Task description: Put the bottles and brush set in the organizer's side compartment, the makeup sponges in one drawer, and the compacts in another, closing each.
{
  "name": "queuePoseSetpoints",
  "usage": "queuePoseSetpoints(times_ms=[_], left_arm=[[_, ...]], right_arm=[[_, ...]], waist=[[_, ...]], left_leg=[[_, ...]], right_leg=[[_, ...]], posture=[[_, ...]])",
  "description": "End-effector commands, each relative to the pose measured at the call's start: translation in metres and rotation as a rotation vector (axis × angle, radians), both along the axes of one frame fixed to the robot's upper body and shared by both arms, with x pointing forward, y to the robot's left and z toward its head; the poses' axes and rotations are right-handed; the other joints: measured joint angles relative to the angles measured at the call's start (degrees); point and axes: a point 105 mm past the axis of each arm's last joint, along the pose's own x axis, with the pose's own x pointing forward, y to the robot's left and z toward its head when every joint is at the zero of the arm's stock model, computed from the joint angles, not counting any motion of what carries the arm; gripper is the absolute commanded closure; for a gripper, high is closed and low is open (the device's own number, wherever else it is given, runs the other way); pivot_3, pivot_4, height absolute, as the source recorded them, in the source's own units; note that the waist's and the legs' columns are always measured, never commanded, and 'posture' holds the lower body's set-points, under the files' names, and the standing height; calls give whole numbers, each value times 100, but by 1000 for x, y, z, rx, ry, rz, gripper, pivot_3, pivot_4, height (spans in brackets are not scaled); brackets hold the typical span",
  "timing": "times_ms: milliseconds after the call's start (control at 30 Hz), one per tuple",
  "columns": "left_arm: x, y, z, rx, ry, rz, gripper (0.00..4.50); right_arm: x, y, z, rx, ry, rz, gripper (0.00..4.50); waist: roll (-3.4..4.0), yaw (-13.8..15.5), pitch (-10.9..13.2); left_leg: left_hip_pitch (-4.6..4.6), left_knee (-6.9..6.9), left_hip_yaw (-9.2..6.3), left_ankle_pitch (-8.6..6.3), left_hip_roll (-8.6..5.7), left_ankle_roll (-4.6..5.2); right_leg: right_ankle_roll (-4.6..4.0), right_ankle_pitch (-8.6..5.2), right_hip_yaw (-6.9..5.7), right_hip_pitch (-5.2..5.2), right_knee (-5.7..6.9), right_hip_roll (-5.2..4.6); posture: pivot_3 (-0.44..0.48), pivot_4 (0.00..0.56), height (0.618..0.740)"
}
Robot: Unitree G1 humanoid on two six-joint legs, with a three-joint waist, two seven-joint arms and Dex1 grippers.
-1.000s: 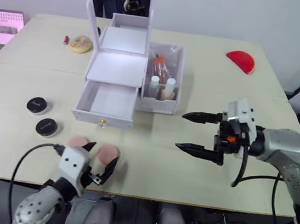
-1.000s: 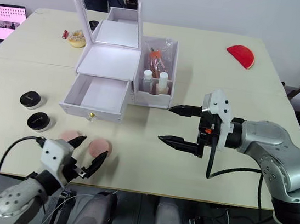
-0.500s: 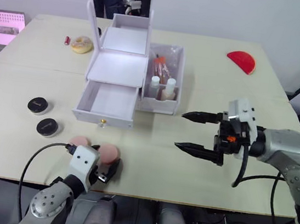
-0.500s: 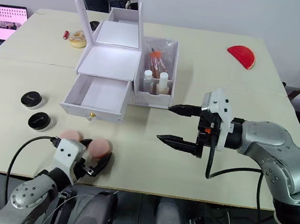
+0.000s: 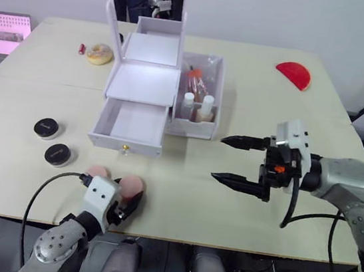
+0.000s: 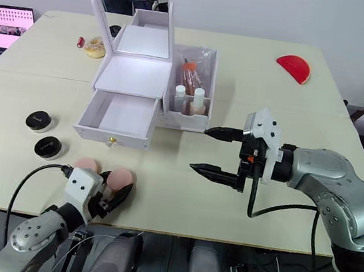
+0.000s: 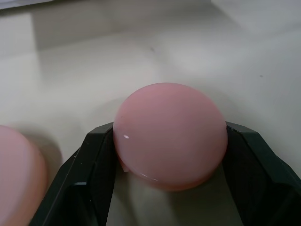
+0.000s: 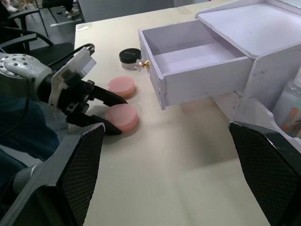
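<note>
Left wrist view puts my left claw (image 7: 169, 155) at the near edge of the tabletop (image 5: 180, 203), its two black fingers (image 7: 89, 165) pressed against opposite sides of a pink makeup sponge (image 7: 170, 134), which rests flat on the surface. I read this as a closed grasp on the sponge. A second sponge (image 5: 96, 172) lies just beside it, toward my left.

Farther in, two black compacts (image 5: 57, 154) sit on the left side of the tabletop, near each other but apart. My right claw (image 5: 239, 161) hovers over the right half of the tabletop, spread wide and grasping nothing.

Beyond the sponges stands the white organizer (image 5: 142, 84), with its bottom drawer (image 5: 129, 126) pulled out. The side compartment (image 5: 197, 98) on its right holds the bottles (image 5: 197, 104). A red half-disc (image 5: 293, 73) lies at the far right.
</note>
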Motion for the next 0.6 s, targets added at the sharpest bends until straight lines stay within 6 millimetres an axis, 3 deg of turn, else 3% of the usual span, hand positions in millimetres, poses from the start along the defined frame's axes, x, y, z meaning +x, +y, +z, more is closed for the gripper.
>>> queuePoseSetpoints(times_ms=[33, 167, 367, 467, 600], left_arm=[[-1, 3, 34, -13, -118, -65, 1835], [-12, 14, 60, -9, -140, -184, 1835], [-35, 48, 103, 2, -12, -434, 1835], [-31, 64, 129, -8, 19, -493, 1835], [4, 81, 174, -17, -54, -529, 1835]], right_arm=[[-3, 3, 7, 13, -43, 11, 0], [-2, 4, 4, 13, -46, 3, 0], [0, 5, 1, 28, -44, -7, 0], [1, 5, -2, 32, -47, -16, 0], [0, 7, -1, 46, -59, -16, 0]], waist=[[0, -5, 1], [-4, -8, 3], [-5, -13, 7], [3, 8, 11], [1, -3, 16]], left_leg=[[0, 0, 0, 0, 0, 0], [0, 1, -1, 0, 1, 0], [-3, -10, 1, 0, 2, 0], [-5, -9, -4, 0, 2, 0], [-5, 0, -9, 1, 1, 0]], right_leg=[[0, 0, 0, 0, 0, 0], [0, 0, -1, -5, 2, 0], [-2, 0, -1, -14, 4, 0], [-2, -1, -5, -15, 5, 1], [-2, -1, -8, -10, 4, 1]], posture=[[0, 150, 739], [0, 150, 739], [0, 150, 739], [0, 150, 739], [0, 150, 739]])
